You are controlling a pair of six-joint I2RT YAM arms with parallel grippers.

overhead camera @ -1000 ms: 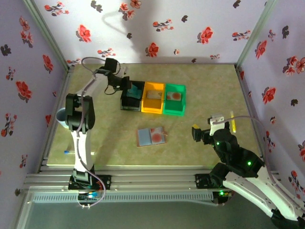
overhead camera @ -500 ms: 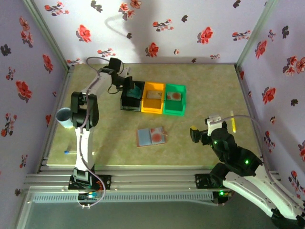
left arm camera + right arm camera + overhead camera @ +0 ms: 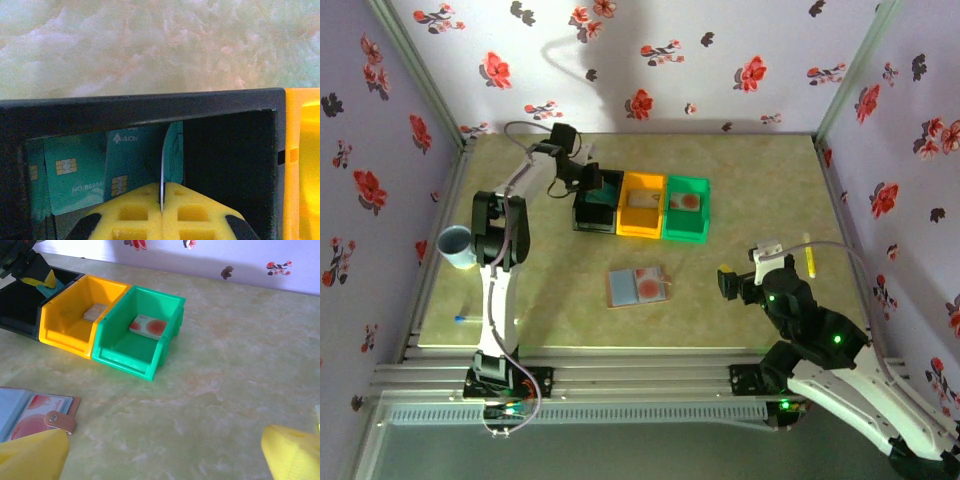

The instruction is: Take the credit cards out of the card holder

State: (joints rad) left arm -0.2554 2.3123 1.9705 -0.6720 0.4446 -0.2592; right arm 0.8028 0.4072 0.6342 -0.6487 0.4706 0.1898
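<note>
Top external: left gripper [image 3: 592,180] hangs over the black bin [image 3: 590,214]. The right gripper [image 3: 728,281] is well apart, front right. Between them the card holder [image 3: 625,290] lies flat and open on the mottled table, blue-grey lining up, with a pale red-spotted card [image 3: 650,287] on it.

Left wrist: yellow fingertips are pressed together on a thin teal card [image 3: 173,155], edge-on inside the black bin. Flat teal chip cards [image 3: 75,172] lie beneath.

Right wrist: right gripper's fingers are wide apart, nothing between them. The holder's brown clasp tab [image 3: 59,420] is at lower left.

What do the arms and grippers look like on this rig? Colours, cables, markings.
Left arm and right arm: white links, black joints, loose grey cables; green LEDs on the right. Left gripper fingers yellow with moulded grid recesses; right gripper fingers plain yellow.
</note>
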